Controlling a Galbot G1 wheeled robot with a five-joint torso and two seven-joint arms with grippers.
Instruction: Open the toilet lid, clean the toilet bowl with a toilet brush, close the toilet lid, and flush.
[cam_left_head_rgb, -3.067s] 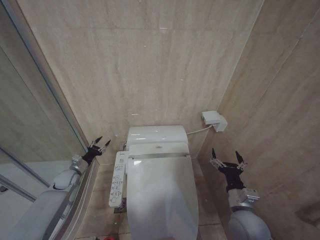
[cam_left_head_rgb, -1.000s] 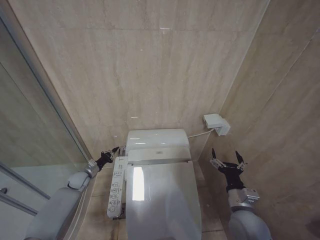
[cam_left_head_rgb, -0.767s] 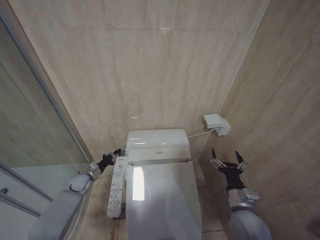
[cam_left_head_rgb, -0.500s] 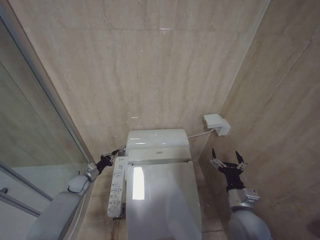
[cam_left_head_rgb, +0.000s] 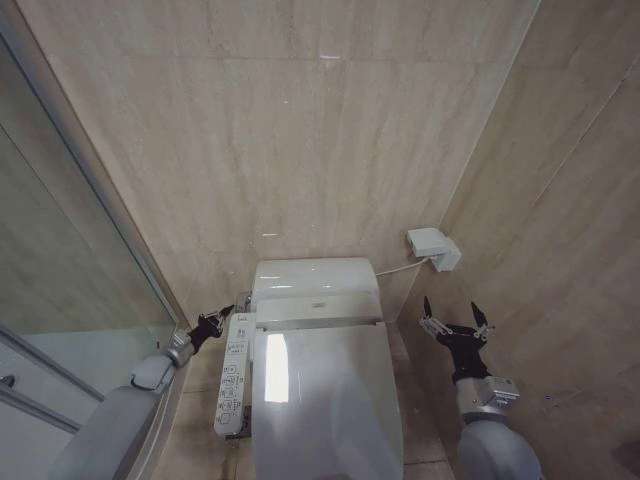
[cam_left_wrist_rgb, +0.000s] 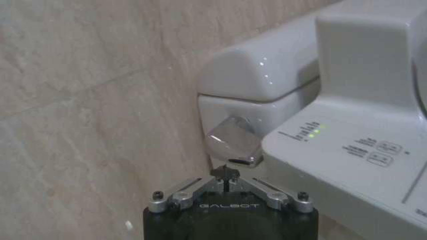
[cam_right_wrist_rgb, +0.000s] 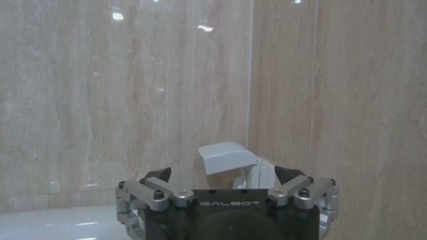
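One toilet stands against the tiled back wall, its toilet lid (cam_left_head_rgb: 325, 400) down flat over the bowl and one long button panel (cam_left_head_rgb: 233, 372) along its left side. Two grippers are out. The left gripper (cam_left_head_rgb: 212, 323), fingers pinched together, sits just beside the panel's far end; the left wrist view adds a shiny chrome flush lever (cam_left_wrist_rgb: 233, 143) right ahead of it. The right gripper (cam_left_head_rgb: 452, 321) hovers with fingers spread, well apart from the toilet, below one white wall box (cam_left_head_rgb: 432, 246).

Left gripper (cam_left_head_rgb: 217, 320): advanced from beside glass partition to rear corner of button panel (cam_left_head_rgb: 233, 372), jaws now closed, tips just short of chrome flush lever (cam_left_wrist_rgb: 233, 142). Head camera: tilted slightly upward since earliest picture.
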